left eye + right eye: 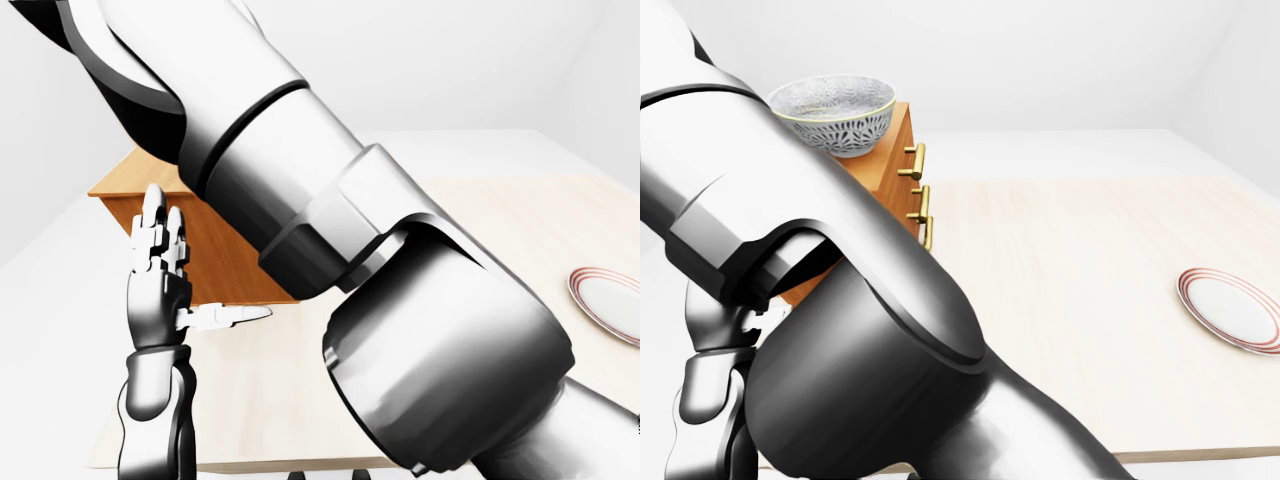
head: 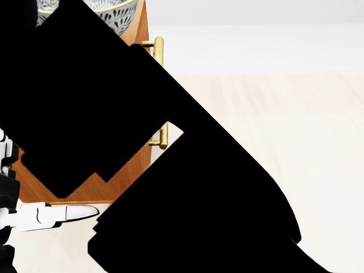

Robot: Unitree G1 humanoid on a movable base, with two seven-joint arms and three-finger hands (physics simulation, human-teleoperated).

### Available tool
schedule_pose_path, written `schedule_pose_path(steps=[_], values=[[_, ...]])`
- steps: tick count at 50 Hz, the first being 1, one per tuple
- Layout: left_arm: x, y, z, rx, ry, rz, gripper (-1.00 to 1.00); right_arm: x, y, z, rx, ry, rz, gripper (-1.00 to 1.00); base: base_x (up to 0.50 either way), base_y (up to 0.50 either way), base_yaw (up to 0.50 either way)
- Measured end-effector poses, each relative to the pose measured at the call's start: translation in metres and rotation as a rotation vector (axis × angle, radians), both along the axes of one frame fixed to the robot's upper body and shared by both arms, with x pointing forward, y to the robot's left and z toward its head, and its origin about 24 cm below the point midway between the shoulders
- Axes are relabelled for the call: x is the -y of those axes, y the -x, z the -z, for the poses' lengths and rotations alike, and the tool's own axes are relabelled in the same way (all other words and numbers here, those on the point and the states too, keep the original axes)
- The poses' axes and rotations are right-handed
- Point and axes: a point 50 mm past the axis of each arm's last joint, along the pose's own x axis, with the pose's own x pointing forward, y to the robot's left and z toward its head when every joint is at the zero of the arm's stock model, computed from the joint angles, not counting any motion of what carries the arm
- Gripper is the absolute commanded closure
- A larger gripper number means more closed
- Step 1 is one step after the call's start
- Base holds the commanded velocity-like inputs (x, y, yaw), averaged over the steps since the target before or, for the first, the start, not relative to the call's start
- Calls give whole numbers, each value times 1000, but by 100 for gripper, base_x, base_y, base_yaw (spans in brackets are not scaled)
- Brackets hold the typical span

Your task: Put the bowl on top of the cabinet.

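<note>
The grey patterned bowl (image 1: 832,115) with a pale rim appears to sit upright on top of the wooden cabinet (image 1: 892,150), at the upper left of the right-eye view. Its edge also shows in the head view as the bowl (image 2: 116,11). My right arm crosses every view diagonally toward the upper left, and its hand is out of sight. My left hand (image 1: 195,265) stands open beside the cabinet's side (image 1: 220,260), fingers (image 1: 155,225) pointing up and thumb to the right, holding nothing.
The cabinet has brass drawer handles (image 1: 918,160) on its right face and stands on a light wooden table (image 1: 1070,250). A white plate with a red rim (image 1: 1230,308) lies at the table's right. White floor and walls surround it.
</note>
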Motion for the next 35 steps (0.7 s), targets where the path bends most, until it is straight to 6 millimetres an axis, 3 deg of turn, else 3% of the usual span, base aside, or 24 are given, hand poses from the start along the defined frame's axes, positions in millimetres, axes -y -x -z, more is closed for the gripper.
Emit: schedule_pose_path(steps=[13,35], values=[[1,1,-1,6,-3,2,-100,-9,18,-5,-70,-40,-127,-100,0,0,0],[1,1,-2,9,-4,1,-100,-10,26,-9,-88,-69,-186,-100,0,0,0]])
